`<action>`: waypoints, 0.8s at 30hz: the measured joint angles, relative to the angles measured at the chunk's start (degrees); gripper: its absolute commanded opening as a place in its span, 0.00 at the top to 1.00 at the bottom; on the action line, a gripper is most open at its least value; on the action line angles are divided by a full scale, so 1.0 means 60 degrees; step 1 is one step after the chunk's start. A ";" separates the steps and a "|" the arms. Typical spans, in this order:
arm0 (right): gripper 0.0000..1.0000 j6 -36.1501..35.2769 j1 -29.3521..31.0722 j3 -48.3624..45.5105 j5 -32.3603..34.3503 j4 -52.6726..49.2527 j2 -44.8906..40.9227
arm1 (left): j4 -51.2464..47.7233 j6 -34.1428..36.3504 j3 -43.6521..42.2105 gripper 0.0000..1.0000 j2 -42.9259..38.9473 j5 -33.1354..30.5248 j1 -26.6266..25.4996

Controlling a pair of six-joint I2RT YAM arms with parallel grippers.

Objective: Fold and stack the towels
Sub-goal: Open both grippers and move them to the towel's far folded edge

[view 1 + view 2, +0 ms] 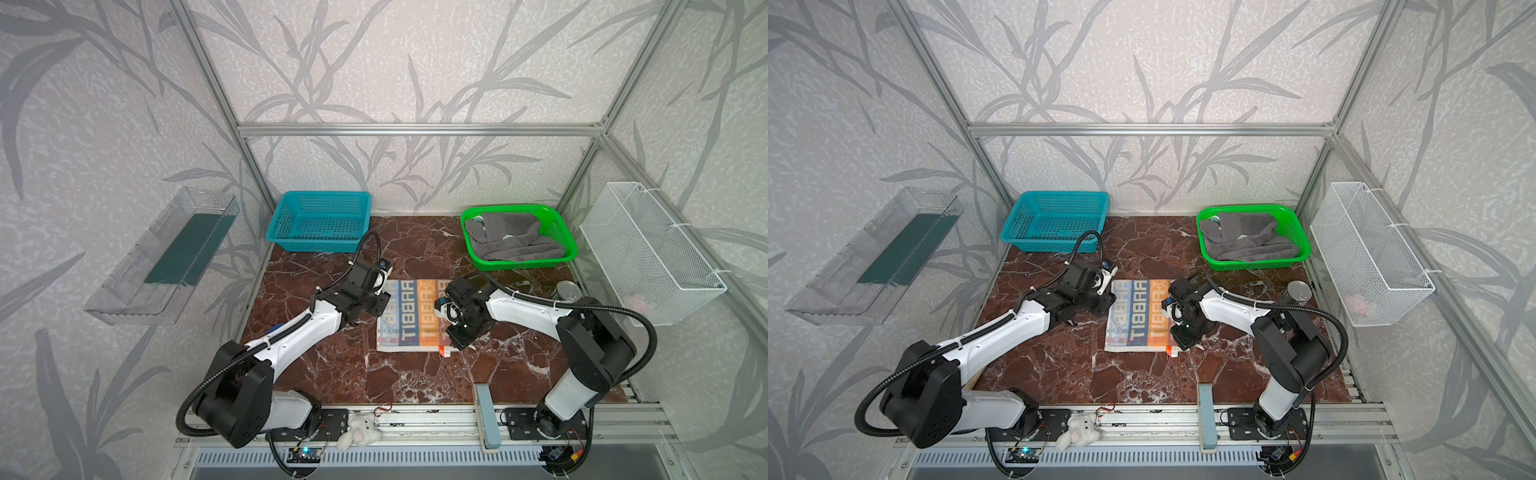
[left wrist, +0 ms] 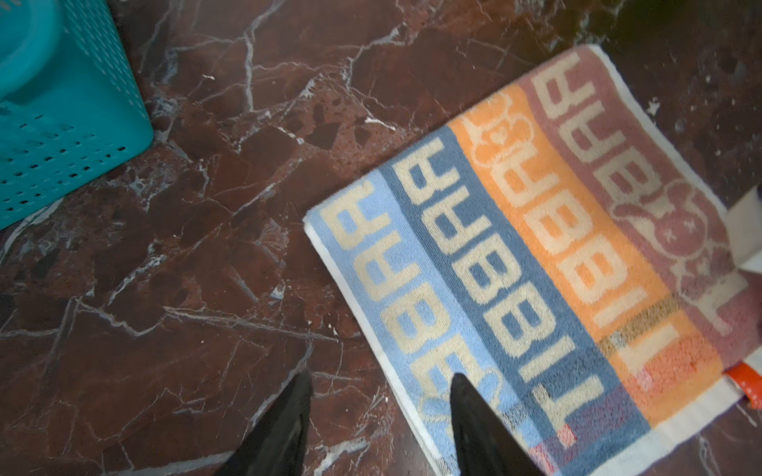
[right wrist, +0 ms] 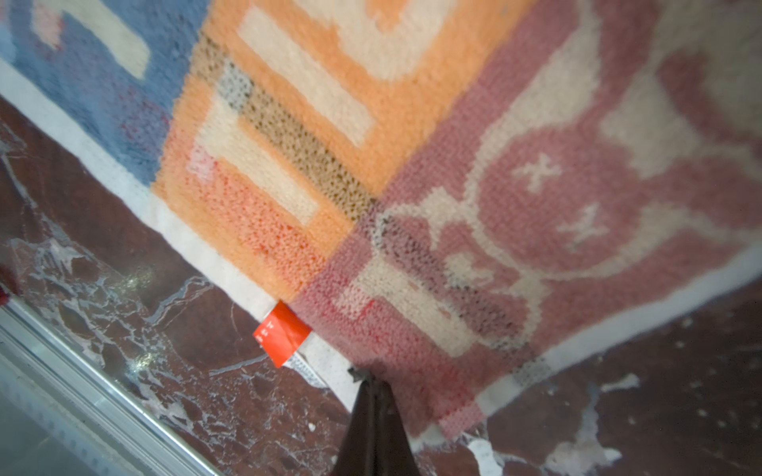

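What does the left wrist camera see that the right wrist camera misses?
Only the left wrist view: the basket and the left end effector, open, straddling an edge of the towel. Only the right wrist view: a metal rail and the right end effector, shut on the towel's hem. Both: the towel, its red tag and the marble table.
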 measured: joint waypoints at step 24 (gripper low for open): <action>0.58 0.2703 -0.2167 0.3202 0.0809 0.1078 0.1104 | -0.1599 -0.2900 0.3432 0.45 0.3803 0.1308 0.1173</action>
